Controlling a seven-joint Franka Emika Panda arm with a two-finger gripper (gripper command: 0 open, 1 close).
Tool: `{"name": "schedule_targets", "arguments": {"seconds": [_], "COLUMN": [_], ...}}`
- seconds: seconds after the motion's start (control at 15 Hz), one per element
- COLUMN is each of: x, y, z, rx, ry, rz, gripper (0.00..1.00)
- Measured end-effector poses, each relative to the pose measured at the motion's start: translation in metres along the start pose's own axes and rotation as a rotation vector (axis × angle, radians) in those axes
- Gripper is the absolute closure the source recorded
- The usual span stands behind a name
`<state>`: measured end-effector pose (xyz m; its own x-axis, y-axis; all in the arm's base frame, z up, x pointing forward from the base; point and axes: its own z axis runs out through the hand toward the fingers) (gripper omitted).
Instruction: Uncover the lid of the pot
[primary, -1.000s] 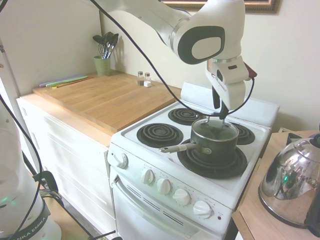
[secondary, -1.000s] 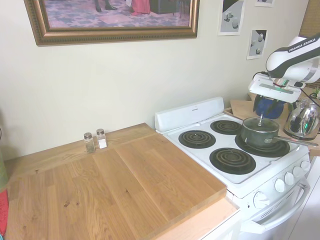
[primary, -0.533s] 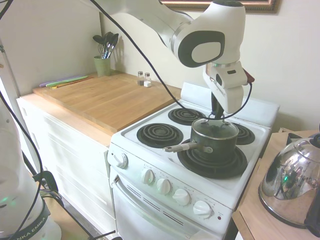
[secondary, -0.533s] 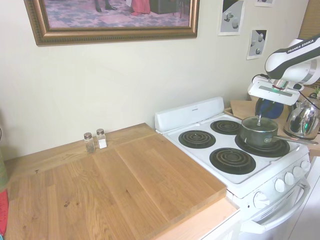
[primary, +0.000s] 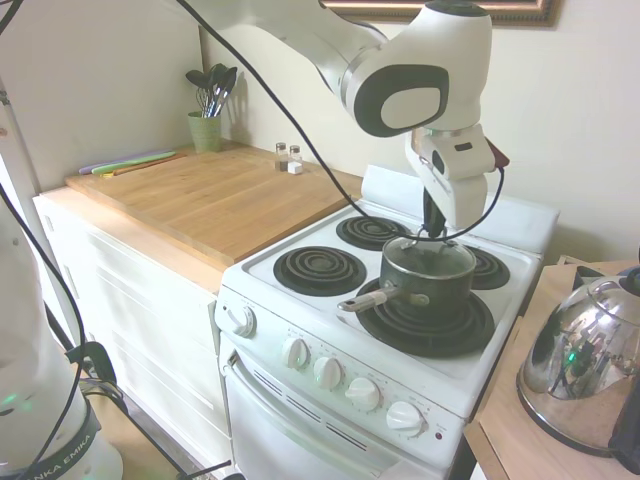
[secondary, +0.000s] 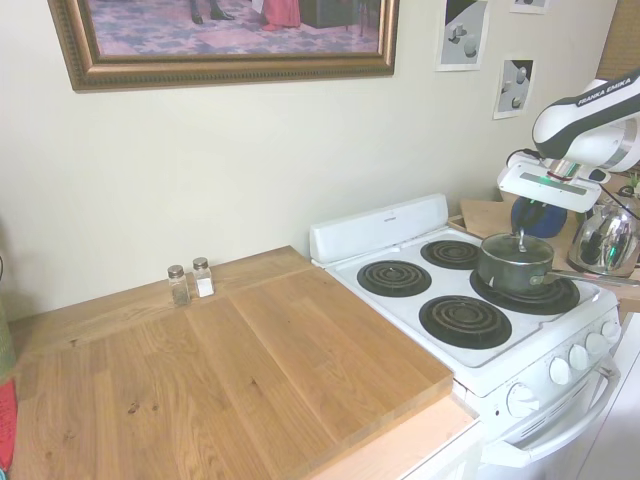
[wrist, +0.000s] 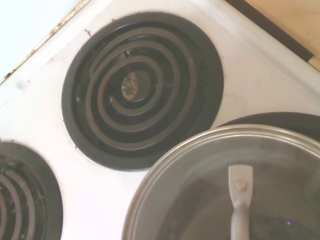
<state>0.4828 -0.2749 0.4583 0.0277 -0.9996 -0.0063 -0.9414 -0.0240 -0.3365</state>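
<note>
Right now the pot sits on the stove's front right coil burner, its long handle sticking out over the stovetop towards the knobs. The lid is on it, and the pincer hangs at the loop handle; I cannot tell whether the fingers are clenched. A chrome kettle stands close by on the side table. Three burners lie bare, and the long wooden table beyond has two shakers by the wall.
</note>
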Motion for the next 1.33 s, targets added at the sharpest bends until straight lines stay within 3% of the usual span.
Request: {"name": "schedule_targets", "arguments": {"seconds": [0.27, 0.4, 0.67, 0.93, 1.33], "x": [-0.027, -0.056, -0.186, -0.321, -0.412], "y": [0.013, 0.016, 0.004, -0.015, -0.084], "z": [-0.037, -0.059, -0.070, -0.048, 0.035], "rx": [0.033, 0.041, 0.014, -0.091, -0.298], "ry": [0.029, 0.076, 0.227, 0.335, 0.325], "rz": [-0.054, -0.074, -0.180, -0.319, -0.479], "gripper": [1.00, 1.00, 1.00, 1.00, 1.00]}}
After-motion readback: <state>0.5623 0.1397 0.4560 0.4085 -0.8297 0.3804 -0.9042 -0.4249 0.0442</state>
